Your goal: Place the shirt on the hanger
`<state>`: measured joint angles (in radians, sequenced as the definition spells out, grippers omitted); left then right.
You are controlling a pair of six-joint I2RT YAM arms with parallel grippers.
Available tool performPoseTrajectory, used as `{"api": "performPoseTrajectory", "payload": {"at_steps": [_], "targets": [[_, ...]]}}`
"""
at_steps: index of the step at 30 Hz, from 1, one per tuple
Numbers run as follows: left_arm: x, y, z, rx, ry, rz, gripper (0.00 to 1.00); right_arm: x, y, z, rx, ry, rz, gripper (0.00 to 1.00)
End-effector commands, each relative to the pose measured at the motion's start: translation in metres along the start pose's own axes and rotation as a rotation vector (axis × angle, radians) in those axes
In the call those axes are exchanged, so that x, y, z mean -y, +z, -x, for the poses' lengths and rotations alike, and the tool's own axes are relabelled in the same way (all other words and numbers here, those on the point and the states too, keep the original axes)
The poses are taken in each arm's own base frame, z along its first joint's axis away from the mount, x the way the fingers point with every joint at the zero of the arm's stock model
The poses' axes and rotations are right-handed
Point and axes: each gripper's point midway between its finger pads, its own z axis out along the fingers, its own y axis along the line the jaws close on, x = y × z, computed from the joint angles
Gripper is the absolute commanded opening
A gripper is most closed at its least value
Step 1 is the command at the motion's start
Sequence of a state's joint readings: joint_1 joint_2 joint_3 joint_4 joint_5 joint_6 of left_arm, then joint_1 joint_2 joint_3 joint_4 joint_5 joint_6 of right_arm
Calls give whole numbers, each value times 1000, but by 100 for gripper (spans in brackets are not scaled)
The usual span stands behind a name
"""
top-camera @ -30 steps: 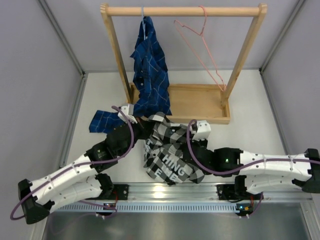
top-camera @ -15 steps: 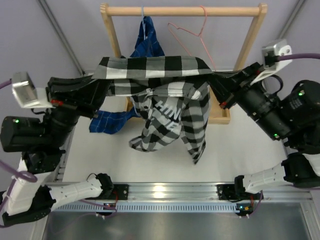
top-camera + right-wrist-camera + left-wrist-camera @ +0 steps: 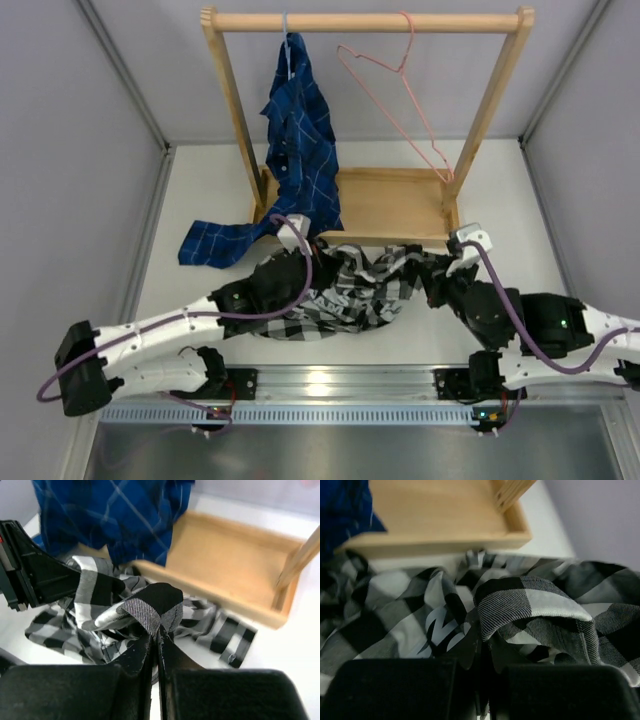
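The black-and-white check shirt (image 3: 350, 290) is held up above the table in front of the wooden rack base, stretched between both grippers. My left gripper (image 3: 318, 272) is shut on a fold at its left side; in the left wrist view the fingers (image 3: 467, 652) pinch the fabric (image 3: 530, 605) beside pale lettering. My right gripper (image 3: 432, 272) is shut on a fold at its right end, seen as a pinched peak of cloth (image 3: 150, 602) in the right wrist view. The pink wire hanger (image 3: 400, 90) hangs empty from the rack's rail, well behind and above the shirt.
The wooden rack has a top rail (image 3: 365, 20), two posts and a tray base (image 3: 395, 205). A dark blue grid shirt (image 3: 300, 130) hangs on a pale hanger at the rail's left, its sleeve (image 3: 215, 242) trailing onto the table. Grey walls enclose the table.
Half a second ago both grippers held the shirt high and spread wide in front of the rack. Now both arms are lower and the shirt hangs from them above the table, still gripped.
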<state>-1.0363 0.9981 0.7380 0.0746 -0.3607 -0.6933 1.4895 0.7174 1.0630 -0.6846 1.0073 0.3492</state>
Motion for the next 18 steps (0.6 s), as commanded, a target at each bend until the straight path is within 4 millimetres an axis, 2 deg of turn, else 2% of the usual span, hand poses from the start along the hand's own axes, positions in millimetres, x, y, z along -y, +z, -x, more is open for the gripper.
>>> {"api": "performPoseTrajectory", "payload": {"at_steps": [1,2,3,4,5,8,9,12,14,16,17,18], "targets": [[-13,4,-4,90,-142,148,0,-5,1,-61,-98,212,4,0],[-21,9,-15,61,-141,192,0,-5,7,-92,-147,179,-16,0],[-30,19,-26,38,-109,260,0,-7,10,-108,-190,202,-23,0],[-49,16,-41,-16,-62,346,0,-5,13,-119,-221,199,-38,0],[-56,18,-44,-25,-53,386,0,-4,18,-138,-273,170,-60,0],[-74,20,-44,-47,-25,455,0,10,31,-164,-383,151,-140,0],[-72,21,-47,-87,-32,430,0,17,34,-168,-406,154,-164,8],[-83,26,-38,-134,0,428,0,19,35,-157,-396,125,-153,23],[-75,32,-42,-221,49,353,0,17,31,-137,-364,138,-125,35],[-58,35,-50,-300,89,259,0,6,30,-117,-321,110,-27,49],[-54,35,-53,-324,122,229,0,0,28,-107,-289,105,34,55],[-51,36,-55,-342,129,209,0,-11,25,-101,-281,60,125,65]]}}
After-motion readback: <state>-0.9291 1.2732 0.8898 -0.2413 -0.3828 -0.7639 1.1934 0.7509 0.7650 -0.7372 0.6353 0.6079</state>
